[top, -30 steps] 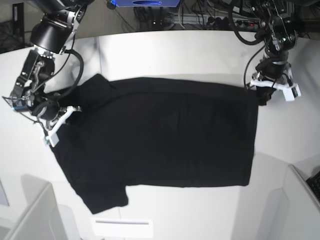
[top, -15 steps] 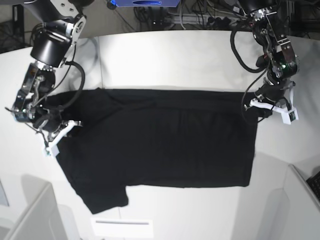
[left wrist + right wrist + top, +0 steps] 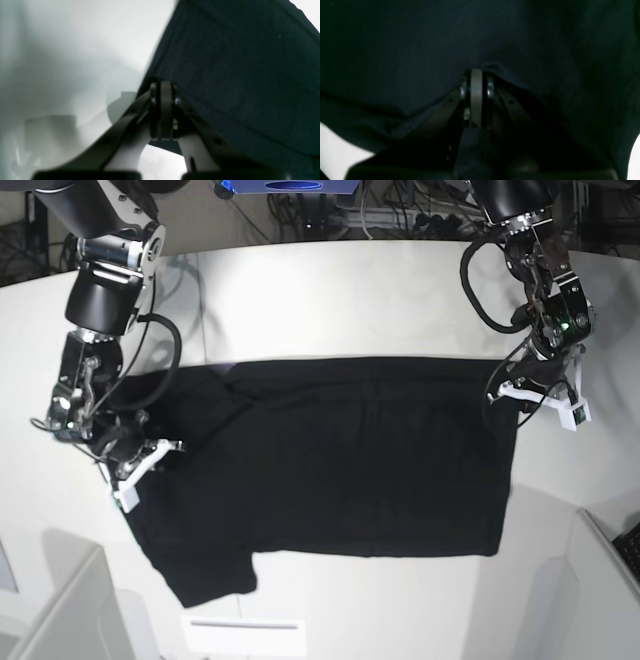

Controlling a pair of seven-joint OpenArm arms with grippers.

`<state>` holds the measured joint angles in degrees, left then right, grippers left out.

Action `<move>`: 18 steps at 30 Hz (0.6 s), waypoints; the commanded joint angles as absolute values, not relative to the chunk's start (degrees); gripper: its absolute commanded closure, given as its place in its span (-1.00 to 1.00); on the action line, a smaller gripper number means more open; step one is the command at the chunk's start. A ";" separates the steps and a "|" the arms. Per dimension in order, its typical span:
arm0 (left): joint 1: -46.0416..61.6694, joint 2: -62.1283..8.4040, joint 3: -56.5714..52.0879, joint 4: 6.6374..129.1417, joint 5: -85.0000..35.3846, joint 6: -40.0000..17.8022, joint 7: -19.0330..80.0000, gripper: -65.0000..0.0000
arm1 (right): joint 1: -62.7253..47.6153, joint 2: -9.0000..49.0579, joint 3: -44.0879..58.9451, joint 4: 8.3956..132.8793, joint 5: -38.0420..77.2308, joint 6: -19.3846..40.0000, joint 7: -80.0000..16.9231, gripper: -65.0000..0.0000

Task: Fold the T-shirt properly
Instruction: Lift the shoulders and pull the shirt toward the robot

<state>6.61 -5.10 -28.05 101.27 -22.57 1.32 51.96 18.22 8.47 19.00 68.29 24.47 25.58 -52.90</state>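
Observation:
The black T-shirt (image 3: 330, 465) lies spread on the white table (image 3: 350, 290), plain side showing, with one sleeve (image 3: 205, 580) at the near left. My left gripper (image 3: 512, 395) is shut on the shirt's far right corner. In the left wrist view that gripper (image 3: 161, 86) has its fingers pressed together on the edge of the dark cloth (image 3: 237, 75). My right gripper (image 3: 148, 458) is shut on the shirt's left edge. In the right wrist view it (image 3: 476, 73) is buried in black cloth (image 3: 395, 50) that fills almost the whole frame.
A white paper strip (image 3: 245, 635) lies at the table's near edge. Grey partitions stand at the near left (image 3: 70, 610) and near right (image 3: 590, 580). Cables and a blue device (image 3: 290, 188) sit behind the table.
Both grippers have moved toward the near side of the table, drawing the shirt's far edge with them. The far left sleeve no longer sticks up past that edge.

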 commanded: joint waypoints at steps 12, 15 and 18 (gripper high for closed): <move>1.10 -5.85 -28.18 100.09 -22.73 1.10 50.77 1.00 | 19.30 9.45 19.38 69.23 25.27 22.20 -47.87 1.00; 0.48 -5.85 -28.44 98.51 -22.73 1.10 50.77 1.00 | 18.59 9.45 19.38 69.49 25.27 21.14 -45.76 1.00; 0.48 -5.85 -28.26 97.45 -22.73 1.10 50.59 1.00 | 18.42 9.45 19.38 69.32 25.36 21.05 -44.26 1.00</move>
<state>1.30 -5.23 -28.18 96.40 -22.48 1.32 51.92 16.75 8.80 19.16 68.23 24.43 20.84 -45.87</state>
